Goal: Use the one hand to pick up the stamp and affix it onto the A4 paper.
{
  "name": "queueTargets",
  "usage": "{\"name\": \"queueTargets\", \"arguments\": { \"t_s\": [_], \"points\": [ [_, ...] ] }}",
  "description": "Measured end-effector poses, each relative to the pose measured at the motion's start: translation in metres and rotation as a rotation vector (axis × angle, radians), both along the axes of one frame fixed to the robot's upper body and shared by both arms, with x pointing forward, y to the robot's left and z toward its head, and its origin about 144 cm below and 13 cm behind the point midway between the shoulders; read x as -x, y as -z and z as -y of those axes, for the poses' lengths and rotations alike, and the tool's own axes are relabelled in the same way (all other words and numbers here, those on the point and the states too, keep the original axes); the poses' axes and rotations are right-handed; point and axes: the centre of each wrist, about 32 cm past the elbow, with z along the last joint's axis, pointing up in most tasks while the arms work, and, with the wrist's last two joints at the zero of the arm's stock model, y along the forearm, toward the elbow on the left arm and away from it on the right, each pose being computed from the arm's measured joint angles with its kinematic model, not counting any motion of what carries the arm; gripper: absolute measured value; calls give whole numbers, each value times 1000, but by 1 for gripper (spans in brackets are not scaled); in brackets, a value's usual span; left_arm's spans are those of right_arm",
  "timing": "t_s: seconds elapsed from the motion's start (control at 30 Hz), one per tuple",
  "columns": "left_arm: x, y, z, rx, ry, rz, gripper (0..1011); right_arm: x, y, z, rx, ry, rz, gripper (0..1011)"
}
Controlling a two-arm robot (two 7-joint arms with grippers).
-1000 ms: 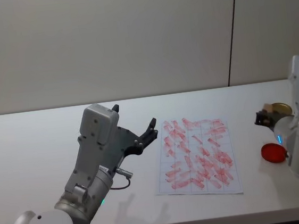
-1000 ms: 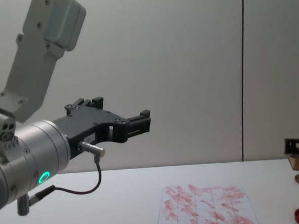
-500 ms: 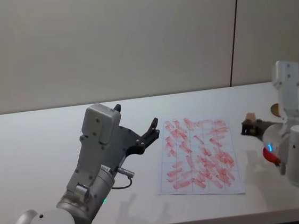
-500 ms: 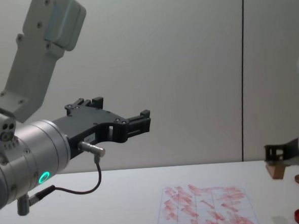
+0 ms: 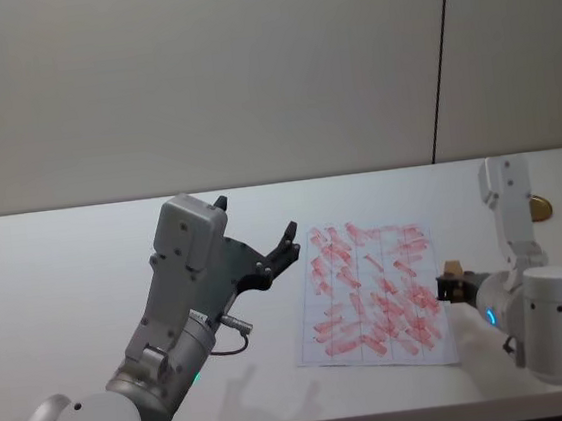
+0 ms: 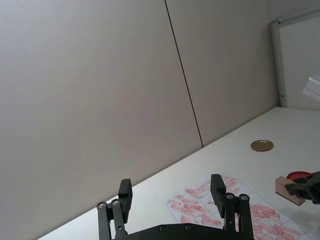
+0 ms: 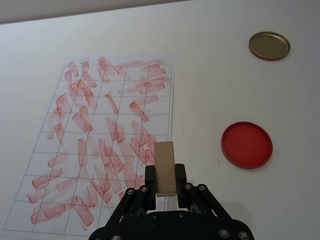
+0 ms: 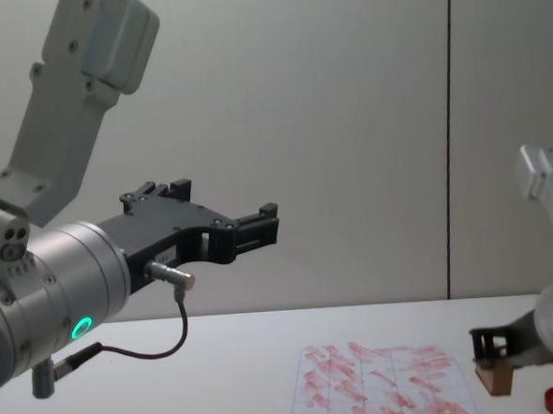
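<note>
Stamp — clamped in right end effector

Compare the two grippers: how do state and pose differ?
The left gripper is open and empty; the right gripper is shut on the stamp. The left gripper hangs high, left of the A4 paper; the right gripper sits low near the paper's right edge. Both are black and two-fingered.

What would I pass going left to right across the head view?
left claw, open and raised → A4 paper → stamp, gripped in the right claw at the paper's right edge → brass disc
</note>
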Motion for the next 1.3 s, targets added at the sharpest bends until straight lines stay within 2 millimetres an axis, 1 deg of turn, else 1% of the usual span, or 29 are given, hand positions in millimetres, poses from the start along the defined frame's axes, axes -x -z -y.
{"name": "queueTargets", "arguments": {
  "t_s": [0.3, 0.73, 1.3],
  "points": [
    [0, 0, 0, 0, 0, 0, 993, 4, 13, -2, -1, -26, -53, 213],
    [0, 0, 0, 0, 0, 0, 993, 2, 30, -4, -19, -56, -98, 214],
    [0, 0, 0, 0, 0, 0, 993, -5, 39, -5, -33, -52, -124, 213]
  ]
}}
